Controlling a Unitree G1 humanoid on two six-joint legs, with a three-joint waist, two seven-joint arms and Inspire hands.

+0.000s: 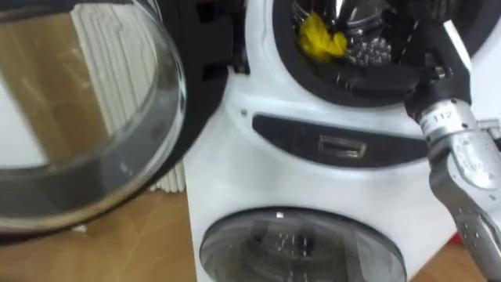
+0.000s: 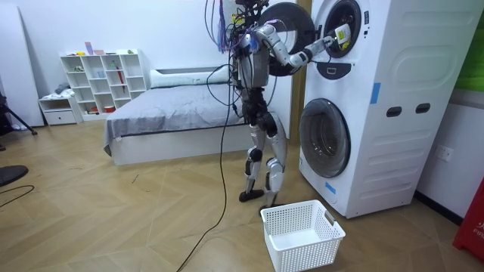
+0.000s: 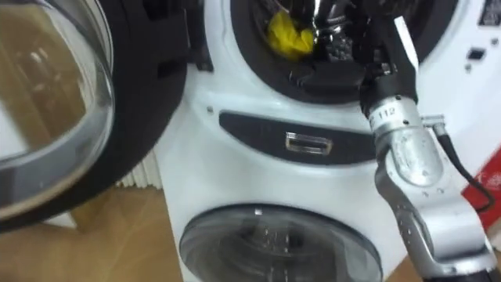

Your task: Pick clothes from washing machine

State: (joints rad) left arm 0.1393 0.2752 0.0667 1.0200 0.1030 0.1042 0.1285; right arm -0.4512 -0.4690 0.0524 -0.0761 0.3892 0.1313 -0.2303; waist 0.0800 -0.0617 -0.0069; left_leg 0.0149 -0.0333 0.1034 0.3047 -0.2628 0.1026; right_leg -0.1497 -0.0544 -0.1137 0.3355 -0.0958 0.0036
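Door (image 1: 86, 117) hangs open left; drum opening (image 1: 360, 82) stands accessible.

Cloth (image 1: 321, 37) in upper drum (image 1: 365, 17); open door (image 1: 78, 117) left, lower door (image 1: 301, 244) beneath.

The right robot hand (image 1: 443, 53) reaches into the upper drum (image 1: 368, 82) at 1 o'clock in the eye views. It is dark against the dark inside and cut by the top edge, so what it touches cannot be told. The yellow cloth (image 1: 321, 37), at 12 o'clock, is blurred and just below the same edge. The open door (image 1: 86, 117) runs off at 9 o'clock, and the lower door (image 1: 301, 247) runs off at 6 o'clock. In the room view the hand and cloth are too small to read, as are the things on the shelf (image 2: 102, 75) at 10 o'clock. A red thing (image 2: 474, 230) at 4 o'clock is cut by the edge.
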